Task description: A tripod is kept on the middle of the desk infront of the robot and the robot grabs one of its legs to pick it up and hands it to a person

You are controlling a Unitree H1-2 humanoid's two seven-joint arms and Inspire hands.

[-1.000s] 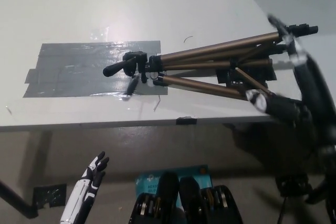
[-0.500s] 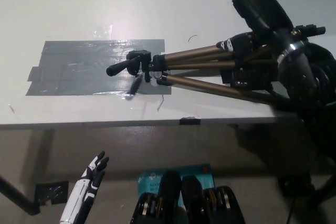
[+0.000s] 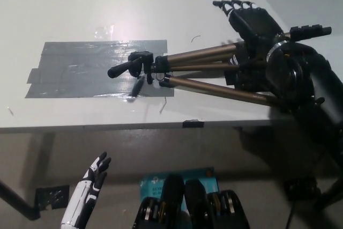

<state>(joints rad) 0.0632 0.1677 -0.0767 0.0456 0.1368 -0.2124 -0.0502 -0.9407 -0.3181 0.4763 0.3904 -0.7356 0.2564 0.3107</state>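
Tripod (image 3: 214, 87) lies folded on its side on the white bench (image 3: 80, 4). Its black head rests at the right edge of a grey tape patch (image 3: 75, 71), and its bronze legs run out to the right. The black right robot hand (image 3: 254, 22) is over the right part of the legs, fingers stretched out and apart, gripping nothing. The white left robot hand (image 3: 94, 176) hangs below the bench edge at lower left, fingers spread and empty. On the floor, the label on a blue box (image 3: 153, 182) is only partly readable.

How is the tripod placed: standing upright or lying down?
Lying down. The tripod rests flat on the desk, its legs stretching sideways to the right and its head over the gray tape.
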